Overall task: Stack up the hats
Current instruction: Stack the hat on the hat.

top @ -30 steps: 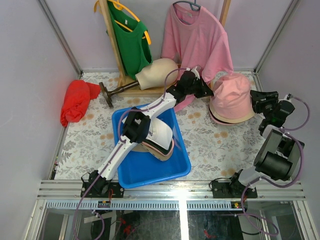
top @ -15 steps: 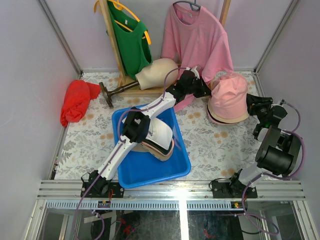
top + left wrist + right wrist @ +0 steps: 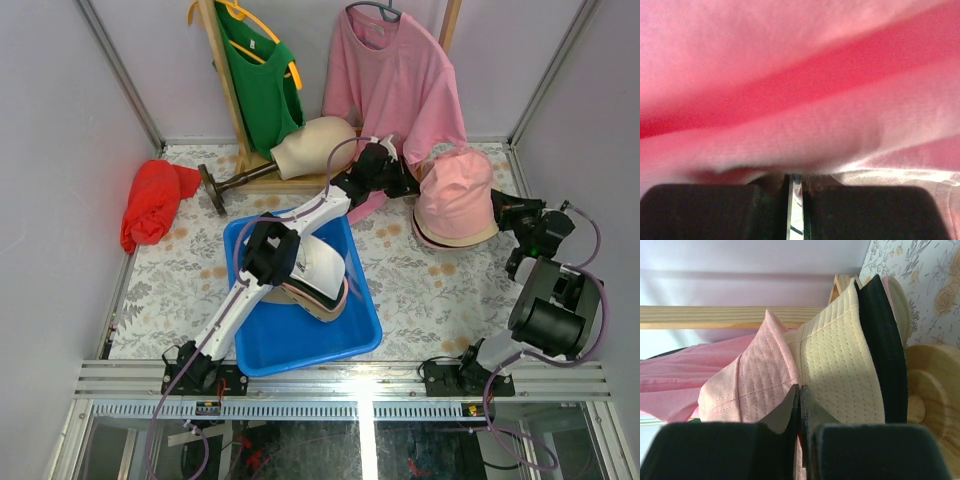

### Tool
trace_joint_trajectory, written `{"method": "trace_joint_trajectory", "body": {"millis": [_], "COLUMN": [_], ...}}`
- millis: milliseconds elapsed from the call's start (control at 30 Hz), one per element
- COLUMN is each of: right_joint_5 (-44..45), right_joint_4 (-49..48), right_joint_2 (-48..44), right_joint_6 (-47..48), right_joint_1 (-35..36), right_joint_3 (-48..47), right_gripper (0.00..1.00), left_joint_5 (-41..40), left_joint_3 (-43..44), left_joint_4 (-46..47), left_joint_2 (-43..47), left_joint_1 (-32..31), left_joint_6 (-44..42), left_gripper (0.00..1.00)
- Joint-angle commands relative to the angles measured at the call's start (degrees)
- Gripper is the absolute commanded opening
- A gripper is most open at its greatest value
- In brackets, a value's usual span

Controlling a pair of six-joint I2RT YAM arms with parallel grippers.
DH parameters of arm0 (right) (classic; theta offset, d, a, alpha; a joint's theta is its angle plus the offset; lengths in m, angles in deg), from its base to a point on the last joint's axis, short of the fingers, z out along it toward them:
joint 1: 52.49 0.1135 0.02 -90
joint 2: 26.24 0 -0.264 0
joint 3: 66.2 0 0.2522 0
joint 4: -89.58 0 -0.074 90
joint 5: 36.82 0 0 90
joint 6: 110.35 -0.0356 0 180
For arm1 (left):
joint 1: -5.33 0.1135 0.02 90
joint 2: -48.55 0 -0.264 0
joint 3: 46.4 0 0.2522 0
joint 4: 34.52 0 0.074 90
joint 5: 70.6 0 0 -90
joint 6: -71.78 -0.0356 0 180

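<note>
Hats [image 3: 840,370] seemingly flank closed right gripper [image 3: 800,388].

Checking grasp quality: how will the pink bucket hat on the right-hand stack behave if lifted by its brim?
Probably floppy: the pink bucket hat is thin stitched fabric with a creased brim, so it would likely sag from a pinch. Likely light. Nested over a cream hat and a black hat, it may drag those along.
</note>
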Motion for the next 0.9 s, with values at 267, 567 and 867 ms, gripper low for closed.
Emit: {"method": "trace_joint_trajectory", "body": {"millis": [267, 567, 867], "right_joint_5": [8.46, 14.71, 21.07], "right_joint_4": [31.94, 40.94, 48.30], "right_joint_2": [-11.84, -12.53, -11.10], "right_joint_6": [17.04, 22.85, 27.42], "right_joint_1": [-0.67, -1.85, -1.92], "right_joint_3": [-7.17, -8.47, -10.81], "right_gripper": [0.00, 0.00, 0.00], "left_joint_5": [-1.65, -1.57, -0.77], "left_joint_3": [-7.84, -11.34, -11.59], "left_joint_4": [-3.36, -2.37, -1.67], "left_joint_2": [4.06, 5.50, 6.04], "left_joint_1": [-0.17, 0.14, 0.36], "left_joint_6": [-1.04, -0.67, -0.13], "left_gripper": [0.00, 0.00, 0.00]}}
